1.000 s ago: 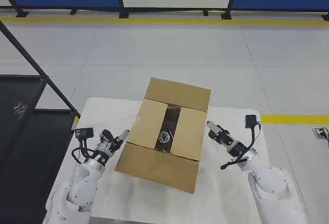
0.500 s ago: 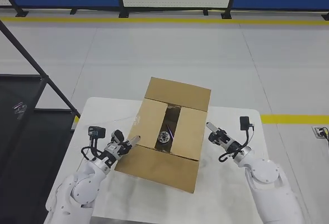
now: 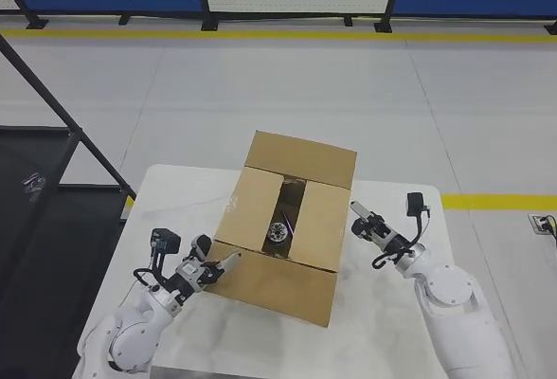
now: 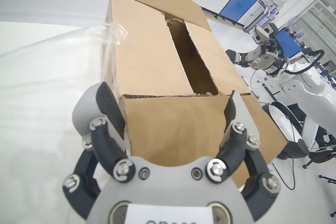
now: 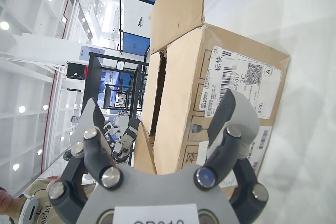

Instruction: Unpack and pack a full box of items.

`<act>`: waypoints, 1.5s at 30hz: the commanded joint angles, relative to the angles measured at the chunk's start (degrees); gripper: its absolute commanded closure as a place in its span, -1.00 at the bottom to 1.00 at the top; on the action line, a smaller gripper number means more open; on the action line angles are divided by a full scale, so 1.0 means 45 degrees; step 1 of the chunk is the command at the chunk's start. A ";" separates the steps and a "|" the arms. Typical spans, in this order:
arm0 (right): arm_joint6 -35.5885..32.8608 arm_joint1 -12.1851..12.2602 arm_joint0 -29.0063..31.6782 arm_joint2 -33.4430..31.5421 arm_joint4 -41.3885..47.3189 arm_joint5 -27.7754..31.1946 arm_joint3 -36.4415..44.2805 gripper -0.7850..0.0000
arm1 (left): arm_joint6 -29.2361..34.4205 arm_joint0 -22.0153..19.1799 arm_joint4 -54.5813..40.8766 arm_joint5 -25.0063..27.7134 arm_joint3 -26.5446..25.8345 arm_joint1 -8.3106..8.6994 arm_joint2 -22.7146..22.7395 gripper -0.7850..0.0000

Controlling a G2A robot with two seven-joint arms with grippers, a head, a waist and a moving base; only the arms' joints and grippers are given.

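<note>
A brown cardboard box [image 3: 260, 204] stands in the middle of the white table [image 3: 170, 204]. Its far flap [image 3: 302, 156] is folded back, and its near flap [image 3: 274, 279] hangs out over the front. The two long top flaps leave a narrow gap, through which a small round item [image 3: 278, 230] shows. My left gripper [image 3: 224, 261] is open at the box's near left corner, with the near flap [image 4: 173, 128] between its fingers [image 4: 110, 104]. My right gripper [image 3: 359, 216] is open beside the box's right wall, facing the labelled side [image 5: 236, 72].
A loose strip of clear tape [image 4: 115, 30] sticks out from the box's left wall. A black metal rack [image 3: 42, 114] stands left of the table. Bare table lies on both sides of the box, and the table's right edge [image 3: 441, 204] is close behind my right arm.
My left gripper has moved along the box's left side toward its near corner and closed in on the near flap. The right arm has shifted only slightly.
</note>
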State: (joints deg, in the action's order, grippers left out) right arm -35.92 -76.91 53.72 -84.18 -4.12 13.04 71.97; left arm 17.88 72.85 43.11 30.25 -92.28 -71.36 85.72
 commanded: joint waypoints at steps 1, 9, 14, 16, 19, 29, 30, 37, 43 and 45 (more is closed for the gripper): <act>-0.0001 0.0000 0.0000 0.0000 0.0000 0.0001 0.0000 -1.00 | 0.0053 0.0145 0.0053 0.0113 -0.0177 0.0026 -0.0056 -1.00; 0.0412 -0.0002 0.0197 -0.0020 0.1037 0.0681 0.0028 -1.00 | 0.0618 0.0548 -0.0645 0.0527 -0.0855 0.0128 -0.0165 -1.00; 0.1709 -0.0081 0.0048 -0.0051 0.1608 0.0954 -0.0428 -1.00 | 0.0419 0.1036 -0.0441 0.0214 -0.1046 0.0226 0.0294 -1.00; 0.1709 -0.0081 0.0048 -0.0051 0.1608 0.0954 -0.0428 -1.00 | 0.0272 0.1412 -0.0017 0.0129 -0.1165 0.0281 0.0551 -1.00; 0.1709 -0.0081 0.0048 -0.0051 0.1608 0.0954 -0.0428 -1.00 | 0.0098 0.2105 0.0844 0.0031 -0.1369 0.0355 0.0783 -1.00; 0.2570 -0.0159 -0.0201 0.0225 0.1727 0.0952 -0.0670 -1.00 | 0.0219 0.3020 0.0288 0.1791 -0.1400 0.0484 0.0281 -1.00; 0.2715 -0.0187 -0.0321 0.0296 0.1861 0.1168 -0.0790 -1.00 | 0.0361 0.3021 -0.0074 0.2023 -0.1362 0.0508 0.0302 -1.00; 0.3277 -0.0304 -0.1017 0.0487 0.2732 0.2447 -0.1724 -1.00 | 0.1716 0.2954 -0.0759 0.3175 -0.1240 0.0713 0.0255 -1.00; 0.4782 -0.0464 -0.1845 0.0959 0.2184 0.2511 -0.2535 -1.00 | 0.1962 0.2735 -0.1279 0.3672 -0.1452 0.0793 -0.0139 -1.00; 0.5160 -0.0557 -0.2355 0.1266 0.1990 0.2270 -0.3055 -1.00 | 0.1909 0.2668 -0.1292 0.3718 -0.1662 0.0822 -0.0156 -1.00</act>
State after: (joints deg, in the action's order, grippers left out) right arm -13.62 -79.19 44.56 -79.25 5.24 23.88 59.67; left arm 26.63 85.01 37.26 46.88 -99.17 -67.73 85.05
